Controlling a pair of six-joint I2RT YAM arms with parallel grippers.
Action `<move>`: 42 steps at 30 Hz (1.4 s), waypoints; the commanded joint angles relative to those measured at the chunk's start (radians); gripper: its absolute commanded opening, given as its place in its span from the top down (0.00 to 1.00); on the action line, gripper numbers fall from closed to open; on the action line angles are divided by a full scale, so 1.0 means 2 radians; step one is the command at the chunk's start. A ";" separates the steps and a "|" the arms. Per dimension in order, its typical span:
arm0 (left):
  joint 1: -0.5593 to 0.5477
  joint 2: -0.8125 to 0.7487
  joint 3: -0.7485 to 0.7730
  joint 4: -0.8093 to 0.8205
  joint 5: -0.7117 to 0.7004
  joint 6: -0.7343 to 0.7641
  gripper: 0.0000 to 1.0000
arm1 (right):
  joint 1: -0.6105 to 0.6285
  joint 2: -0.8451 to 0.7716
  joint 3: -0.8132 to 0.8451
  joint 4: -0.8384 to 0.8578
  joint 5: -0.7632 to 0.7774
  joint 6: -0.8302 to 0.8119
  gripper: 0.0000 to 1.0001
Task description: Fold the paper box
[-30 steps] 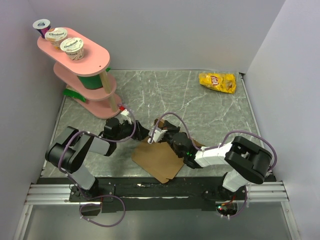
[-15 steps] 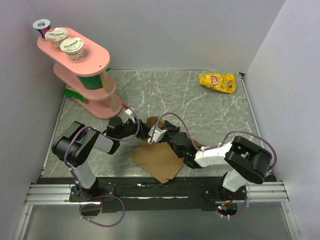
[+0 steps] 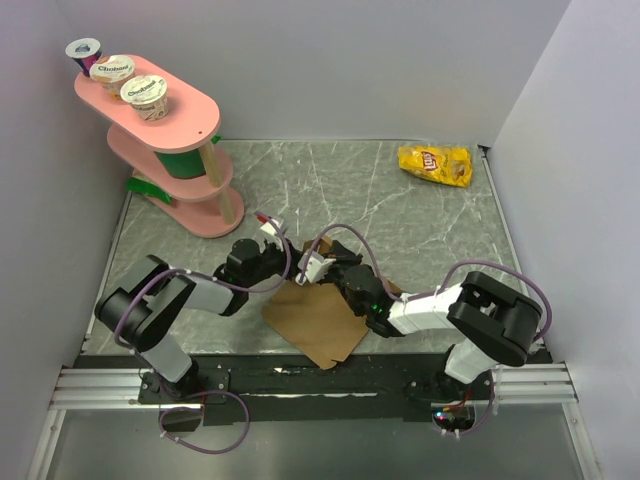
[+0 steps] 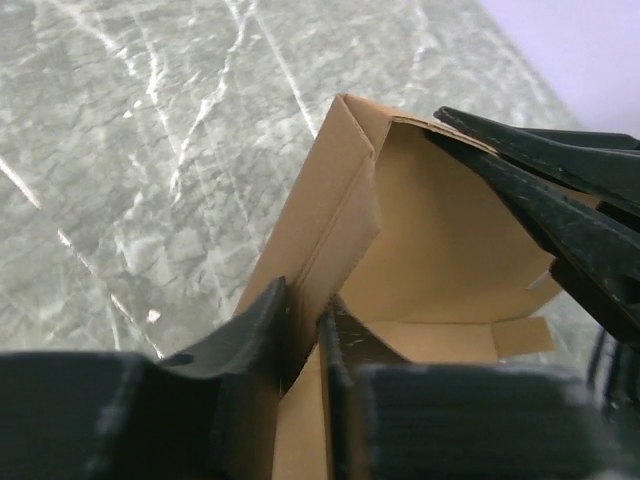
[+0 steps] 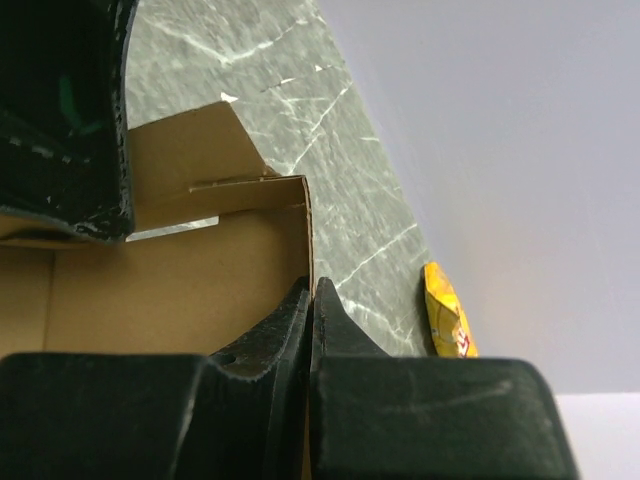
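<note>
Marbled table [image 3: 400, 210]; end effectors [image 4: 307, 302] [image 5: 311, 290] pinch paper box [image 3: 315, 322] (both).

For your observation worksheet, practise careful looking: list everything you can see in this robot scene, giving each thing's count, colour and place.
paper box: one, brown, near centre of the table, partly folded
chip bag: one, yellow, far right corner of the table
yogurt cups: three, white, top tier of the shelf
shelf: one, pink, tiered, far left
table: one, grey marbled
left gripper: one, black, shut on a raised wall of the paper box
right gripper: one, black, shut on another edge of the paper box
</note>
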 commanded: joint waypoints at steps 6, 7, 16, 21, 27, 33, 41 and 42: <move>-0.047 -0.052 -0.025 0.000 -0.112 -0.008 0.99 | 0.014 -0.036 -0.004 -0.015 -0.007 0.059 0.90; -0.051 -0.055 -0.029 0.003 -0.123 -0.006 0.99 | 0.018 -0.034 -0.001 -0.011 0.001 0.058 0.85; -0.087 -0.057 -0.089 0.075 -0.237 -0.005 0.99 | 0.041 -0.186 0.004 -0.165 0.024 0.208 0.26; -0.123 -0.092 -0.116 0.084 -0.310 0.020 0.99 | 0.044 -0.305 0.024 -0.324 0.000 0.367 0.12; -0.169 -0.121 -0.130 0.093 -0.397 0.078 0.99 | 0.044 -0.326 0.119 -0.503 0.076 0.755 0.16; -0.208 -0.116 -0.124 0.092 -0.450 0.139 0.99 | 0.030 -0.300 0.103 -0.440 0.065 0.963 0.15; -0.228 -0.113 -0.126 0.109 -0.478 0.154 0.99 | -0.104 -0.273 0.050 -0.379 -0.031 1.080 0.26; -0.230 -0.113 -0.125 0.109 -0.479 0.156 0.99 | -0.114 -0.278 0.038 -0.370 -0.032 1.084 0.26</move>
